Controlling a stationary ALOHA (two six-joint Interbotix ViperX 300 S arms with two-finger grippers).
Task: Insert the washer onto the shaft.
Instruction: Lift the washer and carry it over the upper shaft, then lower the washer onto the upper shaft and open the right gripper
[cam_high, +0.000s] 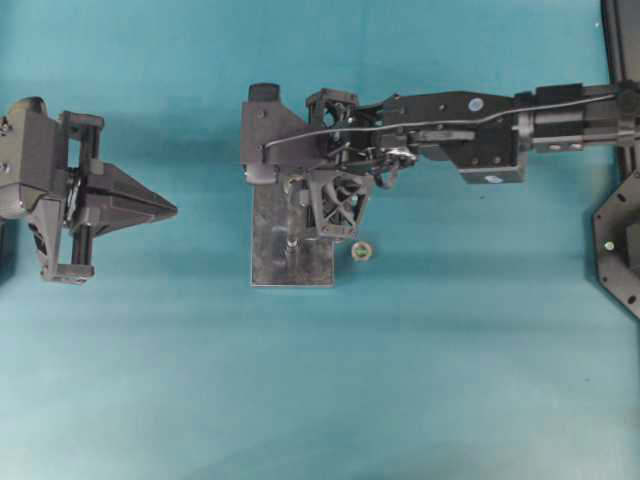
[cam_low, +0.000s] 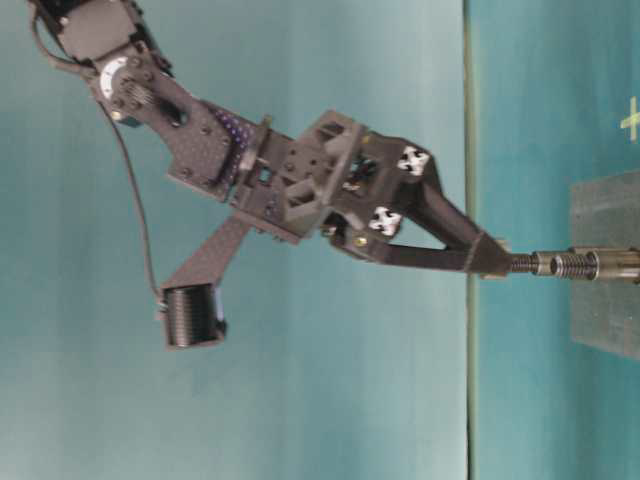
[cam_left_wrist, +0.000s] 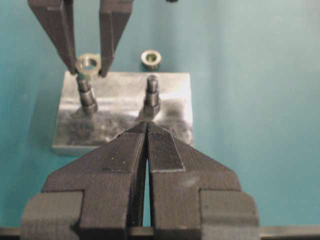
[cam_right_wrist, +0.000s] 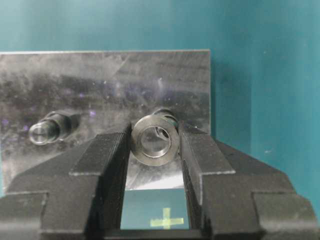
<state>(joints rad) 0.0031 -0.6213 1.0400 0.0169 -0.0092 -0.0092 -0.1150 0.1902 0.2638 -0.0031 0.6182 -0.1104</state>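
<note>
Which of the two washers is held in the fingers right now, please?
The washer pinched by the right gripper above the plate's shaft; the other washer lies loose on the table beyond the plate.

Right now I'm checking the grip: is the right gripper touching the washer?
Touching. In the right wrist view the washer sits pinched in the right gripper, with both fingers pressed against its sides and no gap showing.

2 washers (cam_left_wrist: 89, 63) (cam_left_wrist: 150, 59), 2 shafts (cam_left_wrist: 86, 92) (cam_left_wrist: 151, 95), 1 metal base plate (cam_left_wrist: 122, 90), 2 grippers (cam_left_wrist: 146, 131) (cam_left_wrist: 87, 62).
</note>
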